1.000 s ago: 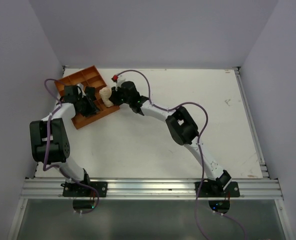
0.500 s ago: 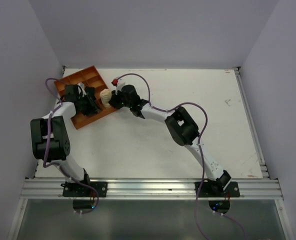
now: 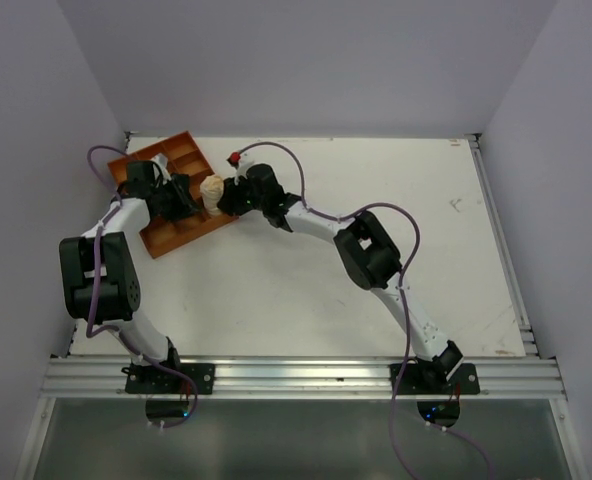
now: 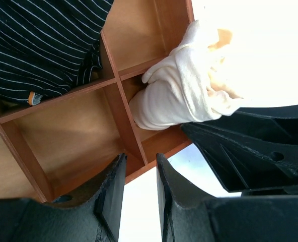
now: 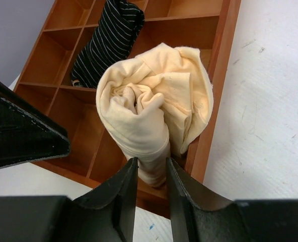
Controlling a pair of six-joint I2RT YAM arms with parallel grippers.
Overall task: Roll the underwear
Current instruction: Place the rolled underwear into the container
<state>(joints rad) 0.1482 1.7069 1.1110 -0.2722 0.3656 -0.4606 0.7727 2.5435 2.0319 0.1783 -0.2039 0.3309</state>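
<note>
A white table (image 3: 396, 210) fills the space between pale walls, with an orange wooden tray (image 3: 176, 145) of small compartments at its far left corner. My right claw (image 5: 150, 174) is partly open at the underwear (image 5: 149, 106), a pale cream roll wound tight. Its lower end dips into a compartment just inside the tray's outer wall. A black striped bundle (image 5: 108, 43) lies in another compartment farther in. My left claw (image 4: 139, 166) hangs over the tray's near rim, its fingers a narrow gap apart and grasping nothing, close beside the roll and my right claw.
</note>
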